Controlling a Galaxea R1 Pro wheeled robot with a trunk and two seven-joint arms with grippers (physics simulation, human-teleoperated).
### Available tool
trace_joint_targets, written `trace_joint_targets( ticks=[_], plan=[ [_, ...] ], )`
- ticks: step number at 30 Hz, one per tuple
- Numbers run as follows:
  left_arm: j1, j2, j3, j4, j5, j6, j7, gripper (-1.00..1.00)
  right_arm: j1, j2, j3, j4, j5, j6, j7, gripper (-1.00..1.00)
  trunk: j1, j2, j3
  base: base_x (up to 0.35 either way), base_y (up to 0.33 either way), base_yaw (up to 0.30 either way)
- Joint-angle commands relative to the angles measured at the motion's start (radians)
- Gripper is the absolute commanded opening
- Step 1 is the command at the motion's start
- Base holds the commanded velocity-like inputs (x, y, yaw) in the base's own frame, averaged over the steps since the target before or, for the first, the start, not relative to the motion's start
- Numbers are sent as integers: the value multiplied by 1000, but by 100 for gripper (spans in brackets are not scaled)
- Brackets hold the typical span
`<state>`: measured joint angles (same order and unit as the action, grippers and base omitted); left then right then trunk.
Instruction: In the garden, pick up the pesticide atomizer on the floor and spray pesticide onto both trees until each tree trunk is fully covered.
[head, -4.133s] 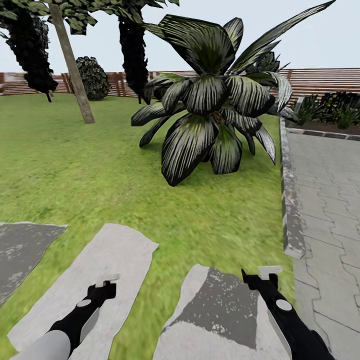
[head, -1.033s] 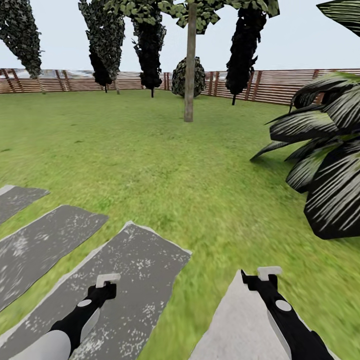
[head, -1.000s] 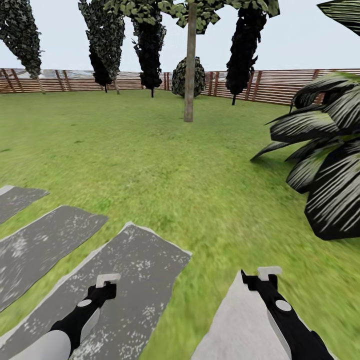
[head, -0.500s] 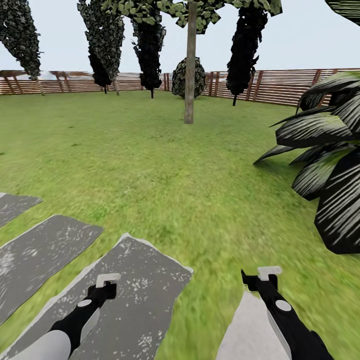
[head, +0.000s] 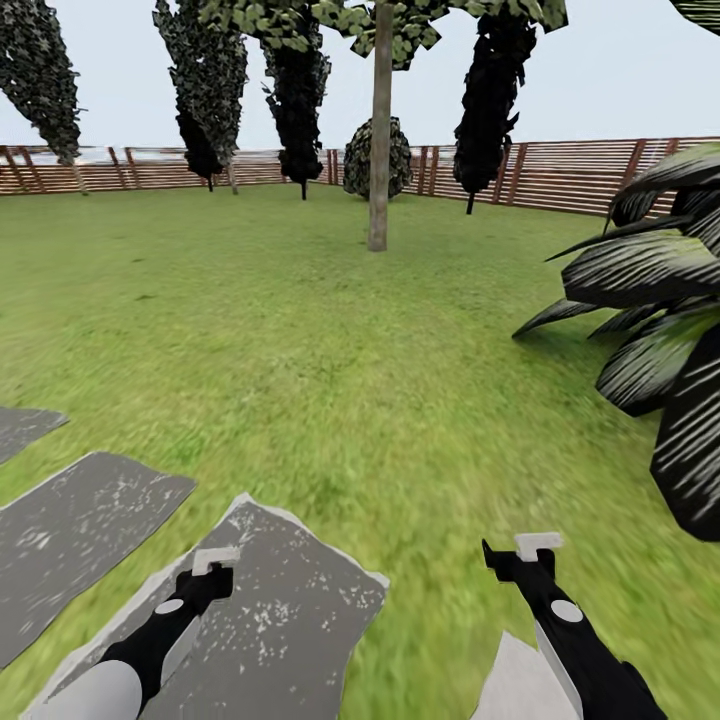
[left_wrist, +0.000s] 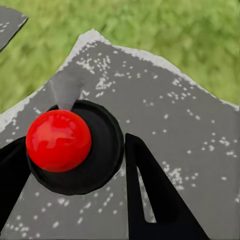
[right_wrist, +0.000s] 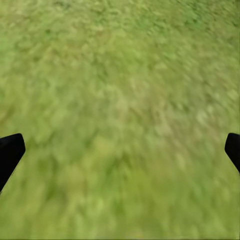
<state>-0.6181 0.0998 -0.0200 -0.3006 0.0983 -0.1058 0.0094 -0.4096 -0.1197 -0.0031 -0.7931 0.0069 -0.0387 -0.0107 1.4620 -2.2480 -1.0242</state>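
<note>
The pesticide atomizer (left_wrist: 75, 145), black with a round red spot, sits between the two black fingers of my left gripper (left_wrist: 75, 167), which is shut on it above a grey stepping stone. In the head view the left gripper (head: 215, 565) hangs low over that stone. My right gripper (head: 535, 552) hangs low at the right; in its wrist view the right gripper (right_wrist: 120, 150) is open over grass, with nothing between its fingers. One tree (head: 378, 130) with a pale, upright trunk stands far ahead on the lawn, its leafy crown at the top edge.
Grey stepping stones (head: 90, 520) lie on the grass in front of me. A large dark palm (head: 660, 330) crowds the right side. A round bush (head: 372, 155) and dark slender trees (head: 295, 90) stand by the brown slat fence (head: 560, 175). Open lawn leads to the tree.
The whole view has shifted: the palm slid toward the right edge and the stepping stones slid down and left. Both arms hold the same pose.
</note>
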Motion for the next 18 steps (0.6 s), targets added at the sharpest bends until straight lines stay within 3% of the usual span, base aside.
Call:
trace_joint_targets(
  ticks=[1,18],
  plan=[
    [0,0,0,0,0,0,0,-100,0,0,0,0,0,0,0,100,0,0,0,338,0,0],
    [0,1,3,-1,0,3,0,-100,0,0,-2,-2,-3,-3,-5,100,0,0,0,338,15,0]
  ],
)
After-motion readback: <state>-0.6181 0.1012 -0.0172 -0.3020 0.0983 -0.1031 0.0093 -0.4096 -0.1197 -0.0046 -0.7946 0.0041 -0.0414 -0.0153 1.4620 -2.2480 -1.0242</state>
